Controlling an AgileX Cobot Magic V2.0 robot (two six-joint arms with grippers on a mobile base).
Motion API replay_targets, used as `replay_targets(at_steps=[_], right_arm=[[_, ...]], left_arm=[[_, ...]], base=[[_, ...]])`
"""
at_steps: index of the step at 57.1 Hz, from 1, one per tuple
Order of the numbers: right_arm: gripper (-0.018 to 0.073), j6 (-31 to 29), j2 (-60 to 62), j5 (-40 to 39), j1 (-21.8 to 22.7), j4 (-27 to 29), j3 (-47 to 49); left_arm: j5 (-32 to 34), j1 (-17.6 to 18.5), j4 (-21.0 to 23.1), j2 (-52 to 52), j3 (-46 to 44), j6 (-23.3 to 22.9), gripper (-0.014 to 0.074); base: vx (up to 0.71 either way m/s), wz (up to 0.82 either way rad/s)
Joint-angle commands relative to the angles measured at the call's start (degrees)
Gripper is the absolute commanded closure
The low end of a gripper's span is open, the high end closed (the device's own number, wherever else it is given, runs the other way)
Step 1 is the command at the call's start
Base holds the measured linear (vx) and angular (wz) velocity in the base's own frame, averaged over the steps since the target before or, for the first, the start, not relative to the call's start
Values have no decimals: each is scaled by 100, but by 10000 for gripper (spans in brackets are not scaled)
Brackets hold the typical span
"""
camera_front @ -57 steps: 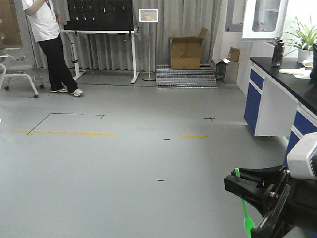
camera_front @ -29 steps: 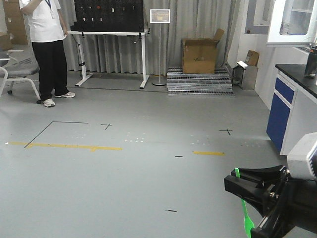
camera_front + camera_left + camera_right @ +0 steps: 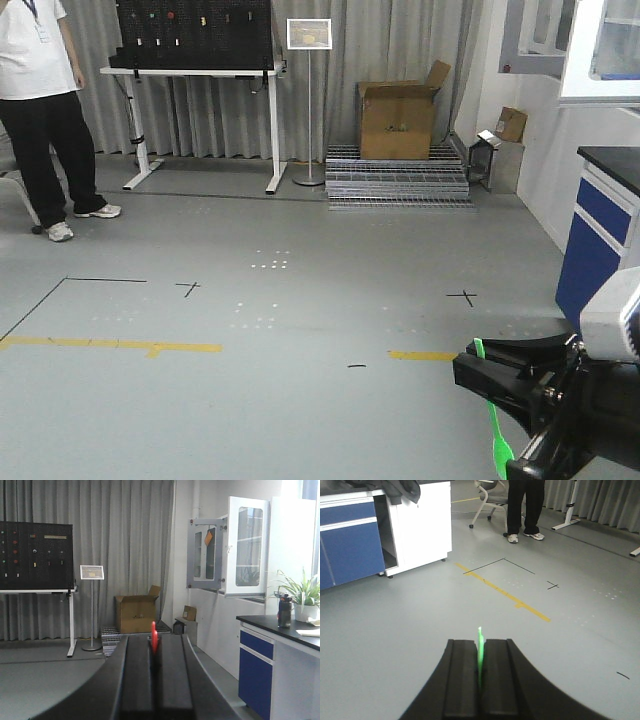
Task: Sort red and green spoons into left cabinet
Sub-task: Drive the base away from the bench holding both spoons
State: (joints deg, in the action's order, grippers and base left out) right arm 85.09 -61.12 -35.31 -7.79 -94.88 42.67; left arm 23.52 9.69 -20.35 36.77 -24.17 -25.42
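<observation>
Grey floor [image 3: 250, 330], grey curtain [image 3: 125, 540] along the back wall.
1 black-topped counter [image 3: 280, 630] with blue drawer fronts, right side; 1 plant [image 3: 300, 592] and 1 dark bottle [image 3: 284, 611] on it.
1 wall cabinet [image 3: 245, 545], glass doors swung open.
1 black pegboard [image 3: 190, 30] on a white-legged desk; no readable labels.
1 person [image 3: 35, 100], white shirt, black trousers, standing far left.
2 cardboard boxes: big one [image 3: 397, 120] on a stack of metal grates [image 3: 398, 175], small one [image 3: 510, 124] beside it. No print legible.
1 sign stand [image 3: 309, 34]; its text is too small to read.
Floor marks: 2 yellow tape strips [image 3: 110, 345], 2 black crosses [image 3: 187, 288].
Right gripper [image 3: 480, 645]: jaws clamped on the green spoon [image 3: 479, 650], which stands on edge between the pads; front view shows its lower end hanging below the fingers.
Left gripper [image 3: 152, 645]: jaws pressed together on the red spoon [image 3: 154, 636]; only a short red tip pokes up.
Spoons: 1 red, 1 green.
</observation>
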Motion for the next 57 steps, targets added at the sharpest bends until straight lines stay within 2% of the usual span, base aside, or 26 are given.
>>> replay_targets(at_steps=[1,57], right_arm=[[564,-3,101,10,28,230,165],[564,-3,101,18,28,230,165]], left_arm=[[383,31,90,-12,-142,-44,596],[382,31,90,-11,-142,-44,594]], base=[[64,-3],[64,3]])
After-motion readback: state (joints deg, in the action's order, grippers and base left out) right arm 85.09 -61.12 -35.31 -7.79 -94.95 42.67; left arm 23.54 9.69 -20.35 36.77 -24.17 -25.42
